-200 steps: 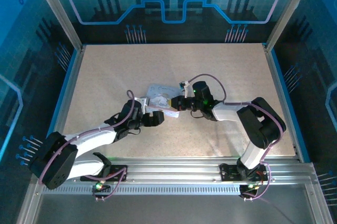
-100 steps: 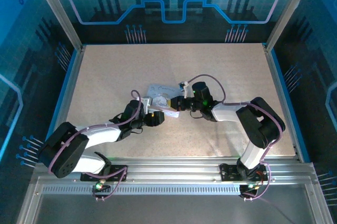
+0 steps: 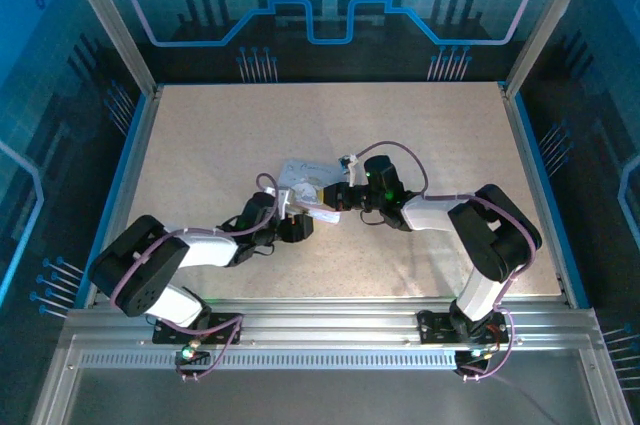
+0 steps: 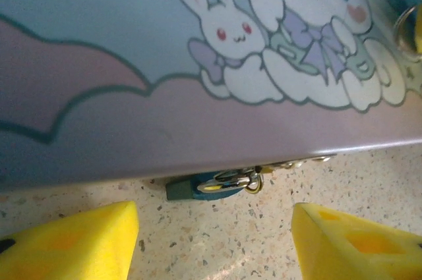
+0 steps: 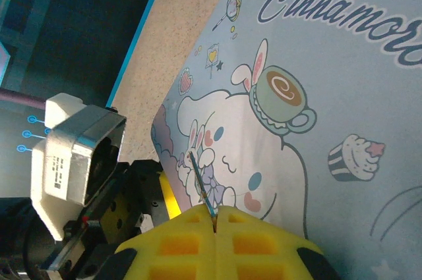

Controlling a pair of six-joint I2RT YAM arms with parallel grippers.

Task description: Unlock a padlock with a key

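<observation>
The padlock (image 4: 210, 185) is a small teal block with a silvery shackle and rings. It hangs from the clasp on the near side of the pale blue cartoon tin (image 4: 198, 62). My left gripper (image 4: 214, 244) is open just in front of it, one yellow finger (image 4: 69, 240) on each side, touching nothing. My right gripper (image 5: 215, 217) is shut on the key (image 5: 200, 184), whose thin bluish blade sticks out over the tin lid (image 5: 316, 95). In the top view both grippers, left (image 3: 296, 226) and right (image 3: 335, 199), meet at the tin (image 3: 303, 180).
The left arm's wrist camera housing (image 5: 79, 151) sits close to the right gripper's left side. Blue rails border the speckled table (image 3: 400, 125), with open surface behind and to both sides of the tin.
The left arm has folded lower, its elbow swinging right, while its gripper edged slightly right at the tin's near edge. The right arm has barely moved.
</observation>
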